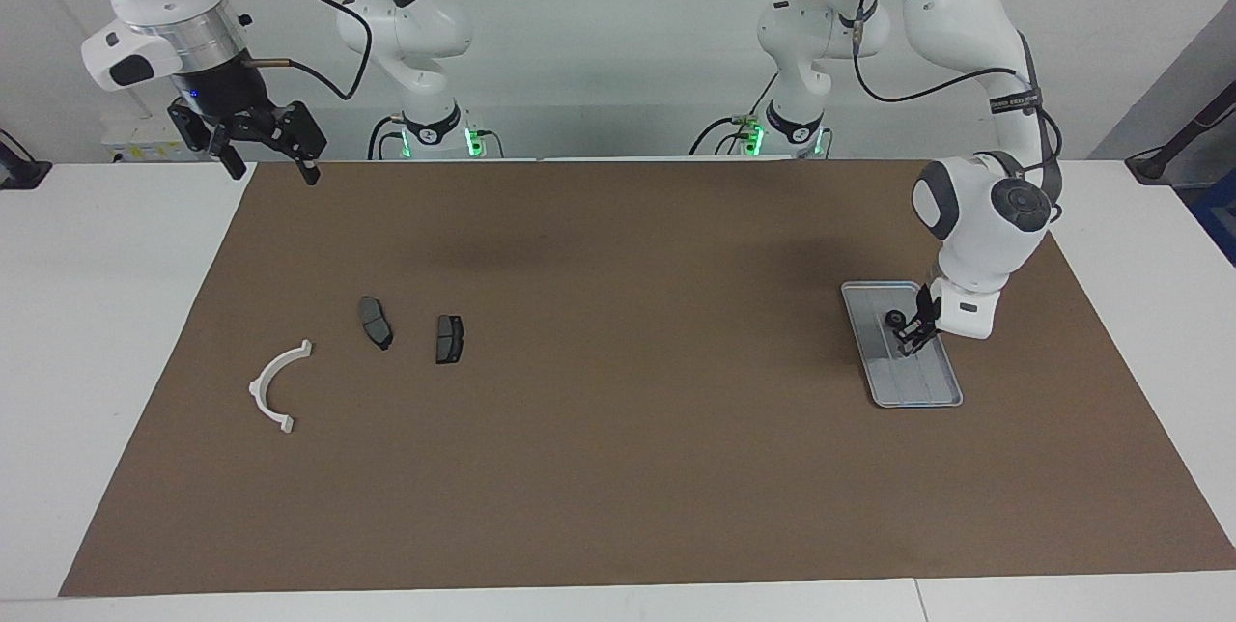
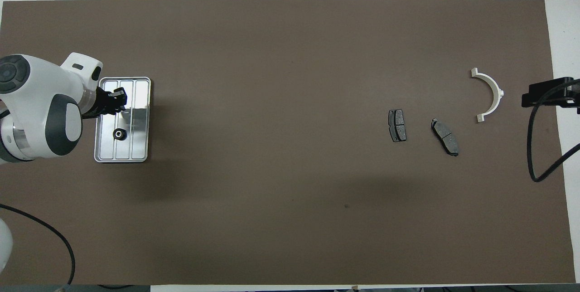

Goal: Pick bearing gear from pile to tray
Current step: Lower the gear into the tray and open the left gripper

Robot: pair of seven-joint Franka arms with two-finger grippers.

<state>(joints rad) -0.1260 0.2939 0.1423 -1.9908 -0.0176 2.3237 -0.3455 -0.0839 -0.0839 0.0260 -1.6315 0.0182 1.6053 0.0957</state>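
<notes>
The silver-grey tray [image 1: 912, 398] [image 2: 121, 159] lies toward the left arm's end of the mat. One black bearing gear [image 1: 895, 319] [image 2: 118, 134] rests in it. My left gripper [image 1: 906, 342] [image 2: 117, 99] hangs low over the tray beside that gear, fingertips a little apart; I cannot tell if anything small sits between them. The pile lies toward the right arm's end: a white half-ring bracket [image 1: 259, 381] [image 2: 498, 94] and two dark brake pads [image 1: 376, 322] [image 1: 449, 338]. My right gripper [image 1: 268, 168] [image 2: 548, 94] waits open, raised over the mat's corner by its base.
A brown mat [image 1: 618, 467] covers most of the white table [image 1: 97, 313]. The right arm's black cable [image 2: 534, 147] loops over the mat's edge beside the bracket.
</notes>
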